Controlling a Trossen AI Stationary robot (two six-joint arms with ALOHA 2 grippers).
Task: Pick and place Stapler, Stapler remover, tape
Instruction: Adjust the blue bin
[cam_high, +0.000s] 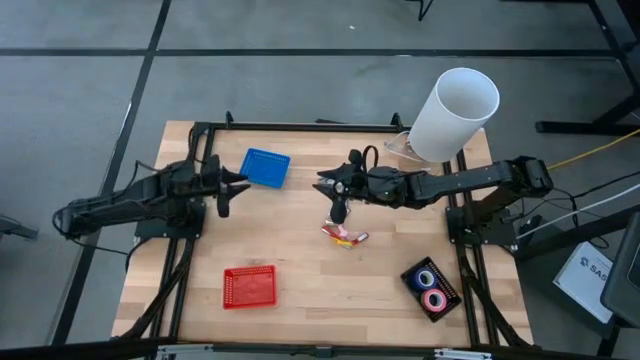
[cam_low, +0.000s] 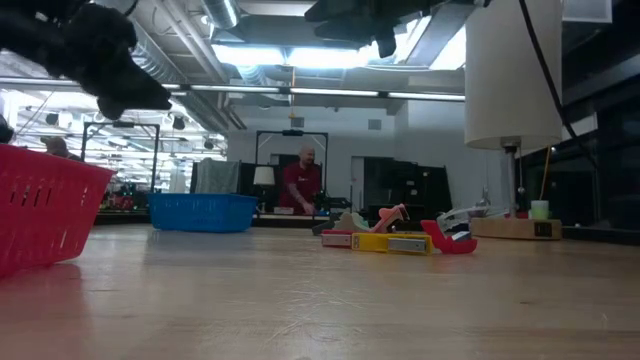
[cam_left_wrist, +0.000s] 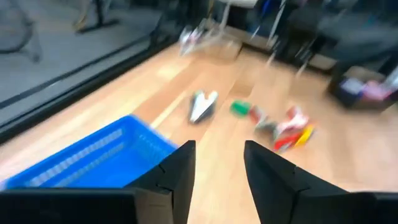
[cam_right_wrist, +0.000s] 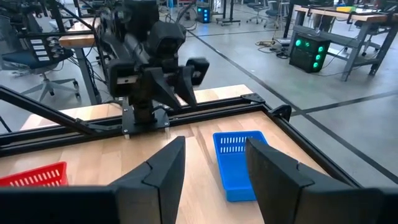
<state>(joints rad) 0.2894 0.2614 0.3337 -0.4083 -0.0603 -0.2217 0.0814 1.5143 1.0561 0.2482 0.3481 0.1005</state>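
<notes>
A cluster of small items lies near the table's middle: a yellow-and-red stapler (cam_high: 345, 238) (cam_low: 390, 243), pink, red and green bits, and a silvery-grey stapler remover (cam_left_wrist: 202, 106). Pink and blue tape rolls (cam_high: 431, 288) sit in a black tray at the near right. My right gripper (cam_high: 326, 187) (cam_right_wrist: 214, 168) hangs open above the table, just beyond the cluster, pointing toward the left edge. My left gripper (cam_high: 240, 185) (cam_left_wrist: 217, 168) is open too, in the air beside the blue basket (cam_high: 265, 167), pointing toward the cluster.
The blue basket (cam_right_wrist: 239, 162) stands at the far left-centre and a red basket (cam_high: 249, 286) (cam_low: 40, 215) at the near left. A tall white cylinder (cam_high: 455, 112) rises at the far right corner. A person (cam_low: 303, 185) is in the room behind.
</notes>
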